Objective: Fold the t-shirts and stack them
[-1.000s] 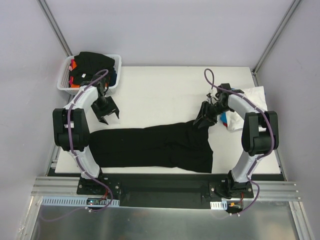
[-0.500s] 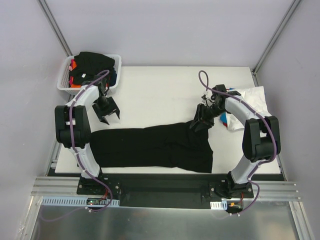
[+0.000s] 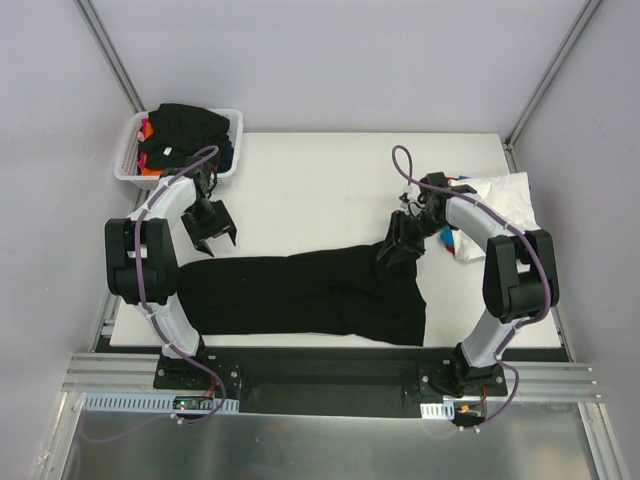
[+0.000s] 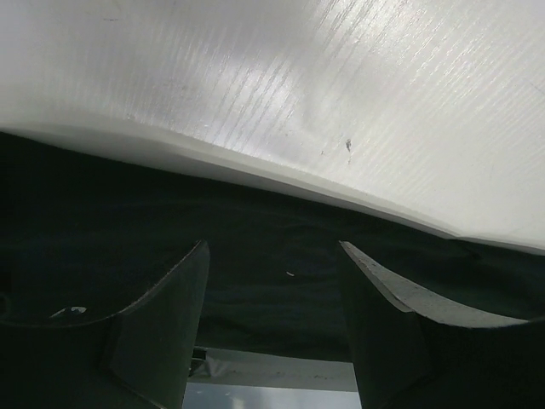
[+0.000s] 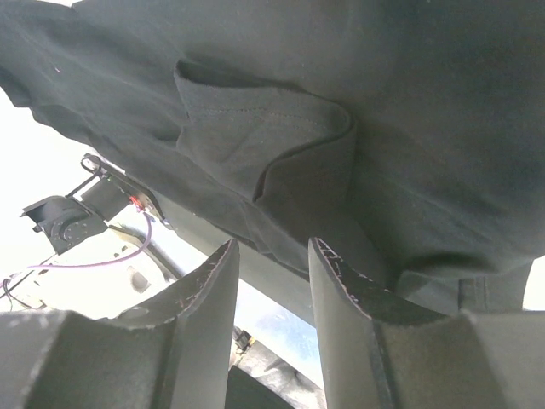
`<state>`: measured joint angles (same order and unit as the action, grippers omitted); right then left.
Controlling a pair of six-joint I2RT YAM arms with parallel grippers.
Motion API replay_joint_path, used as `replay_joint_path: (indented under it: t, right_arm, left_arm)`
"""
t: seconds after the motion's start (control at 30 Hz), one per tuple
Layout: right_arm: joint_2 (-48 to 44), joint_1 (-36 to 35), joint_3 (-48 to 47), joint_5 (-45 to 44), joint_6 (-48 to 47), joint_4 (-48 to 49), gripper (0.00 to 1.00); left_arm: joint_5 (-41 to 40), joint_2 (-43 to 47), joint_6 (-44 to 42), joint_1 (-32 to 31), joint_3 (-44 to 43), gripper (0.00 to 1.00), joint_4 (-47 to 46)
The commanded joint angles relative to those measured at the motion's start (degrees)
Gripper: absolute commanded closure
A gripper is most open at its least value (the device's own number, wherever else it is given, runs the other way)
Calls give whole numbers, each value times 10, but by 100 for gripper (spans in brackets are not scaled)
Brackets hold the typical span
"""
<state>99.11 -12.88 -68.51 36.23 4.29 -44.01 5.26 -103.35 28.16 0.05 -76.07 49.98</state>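
Observation:
A large black t-shirt (image 3: 300, 295) lies spread flat along the near part of the white table (image 3: 320, 185). My left gripper (image 3: 211, 238) is open and empty, just over the shirt's far left edge. The left wrist view shows the black cloth (image 4: 272, 230) between and beyond the spread fingers (image 4: 170, 315). My right gripper (image 3: 396, 248) is open and empty at the shirt's far right corner. In the right wrist view (image 5: 272, 243) a folded sleeve of the black shirt (image 5: 255, 136) lies just ahead of it. A white t-shirt (image 3: 502, 197) lies at the right edge, with red and blue cloth (image 3: 452, 237) beside it.
A white mesh basket (image 3: 128, 158) stands at the far left corner, holding black, orange, red and blue clothes. The frame posts rise at both far corners. The arm bases sit on the black rail at the near edge.
My right gripper has moved a little left and nearer, above the black shirt's far right corner. My left gripper has shifted slightly toward the shirt's far edge. The shirt has not moved.

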Motion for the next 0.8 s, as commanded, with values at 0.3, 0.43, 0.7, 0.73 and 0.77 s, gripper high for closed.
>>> replay_joint_path:
  t: [0.3, 0.43, 0.7, 0.73, 0.77]
  right_arm:
    - [10, -11, -2, 0, 7, 11, 60]
    - [20, -11, -2, -2, 1, 11, 60]
    - [37, -11, 0, -4, -10, 18, 60]
    - [37, -11, -1, -4, -9, 19, 60]
    - [39, -12, -1, -4, -10, 20, 60]
  left_arm:
    - [-32, 34, -19, 1, 1, 39, 21]
    - [-34, 44, -16, 1, 14, 38, 22]
    - [-44, 59, -21, 1, 30, 38, 22]
    - [-43, 59, -21, 1, 30, 38, 22]
    - [-43, 58, -21, 1, 29, 38, 24]
